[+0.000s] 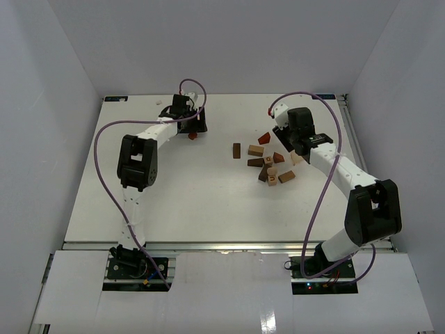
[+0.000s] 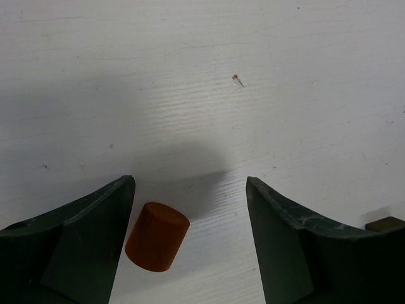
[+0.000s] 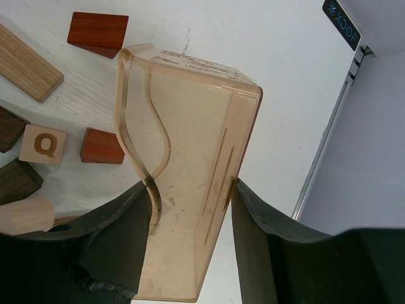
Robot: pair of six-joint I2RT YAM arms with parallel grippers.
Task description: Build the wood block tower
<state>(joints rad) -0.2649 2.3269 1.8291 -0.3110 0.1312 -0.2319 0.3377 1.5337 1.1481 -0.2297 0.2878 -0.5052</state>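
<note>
The wood block tower is a loose scatter of small blocks (image 1: 268,165) lying flat right of centre, none stacked. A reddish-brown cylinder (image 1: 192,136) sits apart at the far left-centre. My left gripper (image 2: 190,190) stands open over it, and the cylinder (image 2: 157,236) rests on the table close to the left finger. My right gripper (image 3: 190,190) is shut on a pale, translucent tan slab (image 3: 190,114) just beyond the scatter. In the right wrist view, beside the slab, lie a Q cube (image 3: 43,144), two reddish blocks (image 3: 98,31) and a tan plank (image 3: 25,63).
A dark block (image 1: 237,150) lies alone left of the scatter. The table's right edge rail (image 3: 329,145) runs close beside the right gripper, with the white wall behind. A small dark block's corner (image 2: 386,223) shows right of the left gripper.
</note>
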